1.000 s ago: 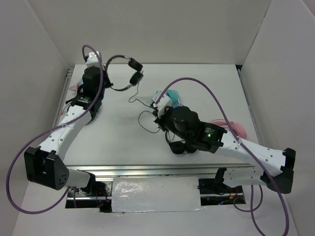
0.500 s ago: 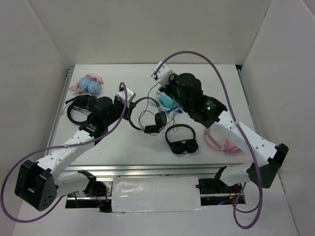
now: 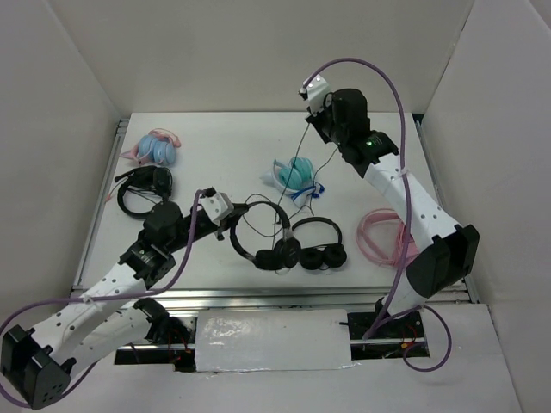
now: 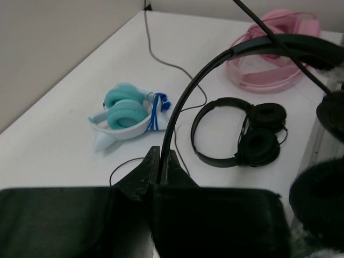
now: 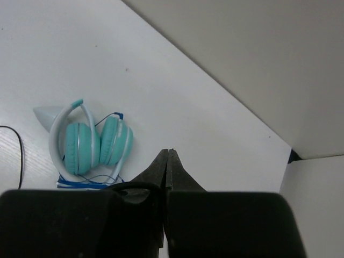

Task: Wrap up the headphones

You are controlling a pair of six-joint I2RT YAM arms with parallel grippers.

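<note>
The headphones [image 3: 258, 234] are black with a thin headband, and their earcups [image 3: 285, 255] hang above the front of the table. My left gripper [image 3: 232, 215] is shut on the headband [image 4: 215, 59], which sits between the fingertips in the left wrist view [image 4: 160, 153]. The thin black cable [image 3: 301, 163] runs from the headphones up to my right gripper [image 3: 312, 125] at the far back. It also shows in the left wrist view [image 4: 161, 59]. My right gripper is shut [image 5: 169, 153], with the cable drawn out from it.
Another black pair [image 3: 319, 250] lies just right of the earcups. A teal-and-white pair [image 3: 293, 172] lies mid-table. A pink pair [image 3: 385, 232] lies at the right, a blue-and-pink pair [image 3: 155, 146] at the back left, and a black headset [image 3: 142, 191] at the left.
My left gripper has carried the headphones toward the near edge. My right gripper has moved up to the far back, drawing the cable out.
</note>
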